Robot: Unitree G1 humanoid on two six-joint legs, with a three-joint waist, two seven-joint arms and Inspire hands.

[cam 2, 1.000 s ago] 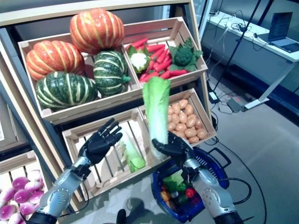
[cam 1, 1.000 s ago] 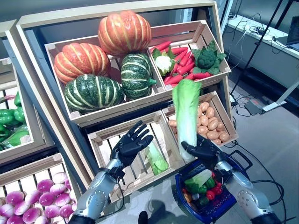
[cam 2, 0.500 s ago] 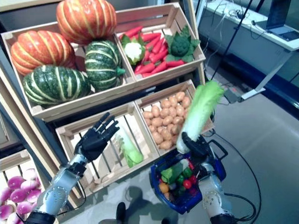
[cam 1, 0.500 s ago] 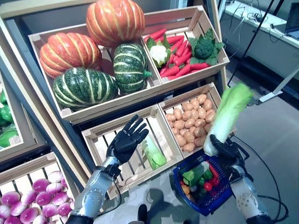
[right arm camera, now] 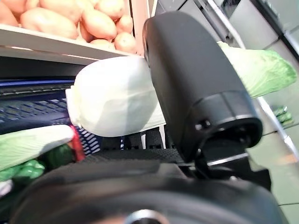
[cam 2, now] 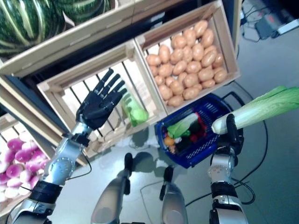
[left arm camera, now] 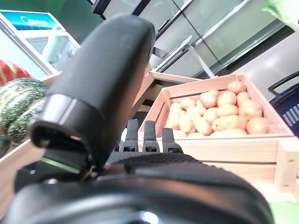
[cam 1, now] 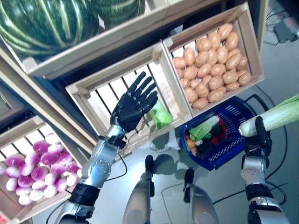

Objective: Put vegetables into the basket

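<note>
My right hand (cam 1: 259, 136) is shut on a long napa cabbage (cam 1: 275, 118) with a white base and pale green leaves. It holds the cabbage tilted, just past the right rim of the blue basket (cam 1: 230, 148) on the floor. The right wrist view shows the thumb (right arm camera: 196, 84) over the cabbage's white base (right arm camera: 114, 95). The basket holds a green leafy vegetable (cam 1: 204, 128) and small red, green and orange vegetables. My left hand (cam 1: 133, 103) is open with fingers spread in front of the slatted wooden crate (cam 1: 122, 88), next to a green leafy vegetable (cam 1: 160, 116) in it.
A crate of potatoes (cam 1: 210, 65) stands just behind the basket. Green striped pumpkins (cam 1: 46, 21) lie on the shelf above. A crate of purple round vegetables (cam 1: 28, 161) is at the lower left. Grey floor lies to the right of the basket.
The camera has tilted down. My right hand has swung the cabbage from upright to the right and lower, beside the basket. My left hand has stayed open by the slatted crate.
</note>
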